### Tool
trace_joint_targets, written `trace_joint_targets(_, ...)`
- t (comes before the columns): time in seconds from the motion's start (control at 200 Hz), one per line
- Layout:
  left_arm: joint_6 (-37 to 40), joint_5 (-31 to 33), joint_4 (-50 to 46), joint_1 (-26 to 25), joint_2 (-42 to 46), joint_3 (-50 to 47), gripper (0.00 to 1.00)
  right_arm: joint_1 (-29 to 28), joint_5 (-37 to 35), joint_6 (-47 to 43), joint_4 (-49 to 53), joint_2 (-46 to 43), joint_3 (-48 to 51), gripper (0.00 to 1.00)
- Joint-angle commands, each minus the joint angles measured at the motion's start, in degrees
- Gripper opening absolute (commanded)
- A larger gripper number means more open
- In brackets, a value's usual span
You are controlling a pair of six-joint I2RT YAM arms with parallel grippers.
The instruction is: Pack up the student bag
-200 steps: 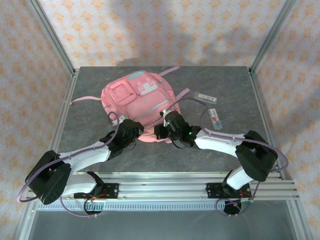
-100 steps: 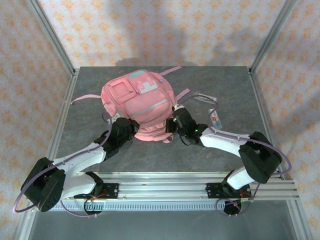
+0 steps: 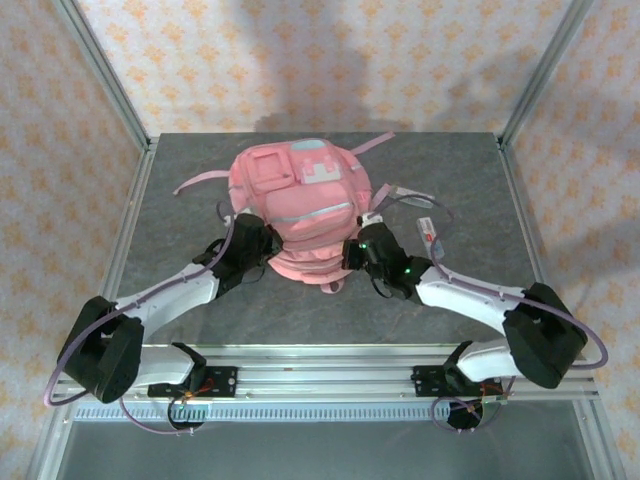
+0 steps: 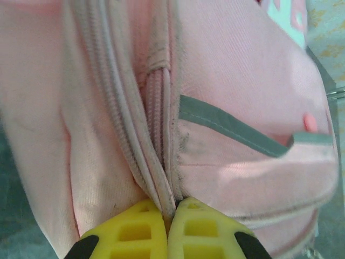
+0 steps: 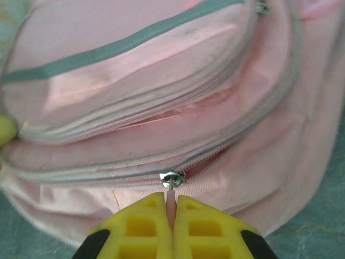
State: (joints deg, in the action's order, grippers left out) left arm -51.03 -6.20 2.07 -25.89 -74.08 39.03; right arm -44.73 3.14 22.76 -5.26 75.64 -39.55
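Note:
The student bag, a large pink backpack, lies face up at the middle of the table, with its light blue patch at the far end. My left gripper is at the bag's near left edge, shut on a fold of the zip seam of the bag. My right gripper is at the near right edge, shut on the pink zip pull below the metal slider. Right of the slider the zip on the bag gapes a little.
A small white and red packet lies on the grey table right of the bag, with a pink strap beside it. Another strap trails to the left. Metal frame posts stand at the far corners.
The bag has slid right and away and turned, with both grippers moving along on its near edge. The left arm has stretched out further.

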Motion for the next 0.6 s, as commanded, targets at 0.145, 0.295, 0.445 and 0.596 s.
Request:
trace_joint_targets(0.145,6.73,1.79,1.3,11.44,-1.45,5.2,0.0,-5.62,4.66,3.31,-2.23,1.38,-1.01,0.0)
trace_joint_targets(0.295,5.56,-0.7,-0.16,12.93,-1.26,6.95,0.44,-5.72,7.13,3.89,-5.17,6.18,-4.64,0.0)
trace_joint_targets(0.445,1.55,-2.8,0.04,10.12,4.21,1.35,0.57,-5.8,6.87,3.92,-5.73,7.39,-6.02,0.0)
trace_joint_targets(0.596,-4.52,0.06,1.94,1.85,10.54,-5.35,0.63,-5.7,6.67,3.88,-5.47,7.2,-5.68,0.0)
